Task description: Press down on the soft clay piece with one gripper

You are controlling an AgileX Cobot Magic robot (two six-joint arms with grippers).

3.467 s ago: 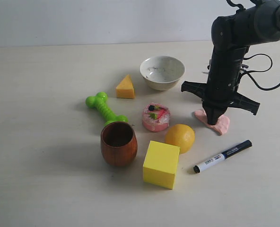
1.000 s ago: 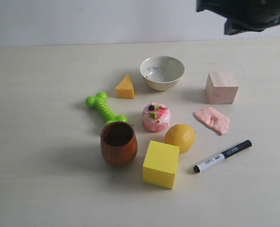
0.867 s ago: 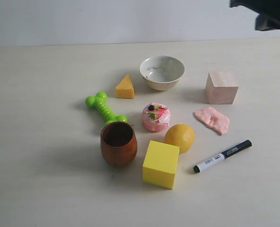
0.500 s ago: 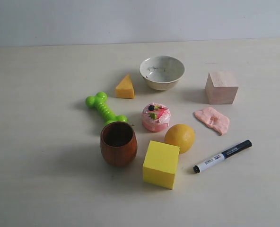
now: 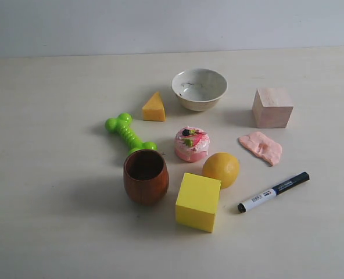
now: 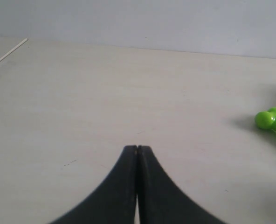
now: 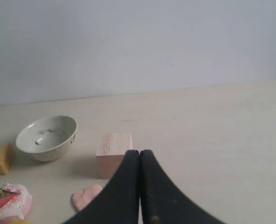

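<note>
The soft clay piece (image 5: 261, 147) lies flat on the table at the right, a lumpy salmon-pink slab between the wooden cube (image 5: 272, 107) and the marker (image 5: 273, 192). Neither arm shows in the exterior view. In the right wrist view my right gripper (image 7: 139, 152) is shut with nothing in it, raised well off the table; the clay piece (image 7: 85, 197) shows partly behind its black fingers, with the wooden cube (image 7: 113, 154) just past it. My left gripper (image 6: 137, 147) is shut and empty over bare table, far from the clay.
A white bowl (image 5: 199, 88), a cheese wedge (image 5: 154, 107), a green bone toy (image 5: 128, 133), a pink cake toy (image 5: 191, 143), a lemon (image 5: 221, 169), a wooden cup (image 5: 145, 176) and a yellow cube (image 5: 198, 201) stand left of the clay.
The right arm, which had its tip down on the clay 3.5 s ago, has lifted up and gone out of the exterior view. The clay stays in place.
</note>
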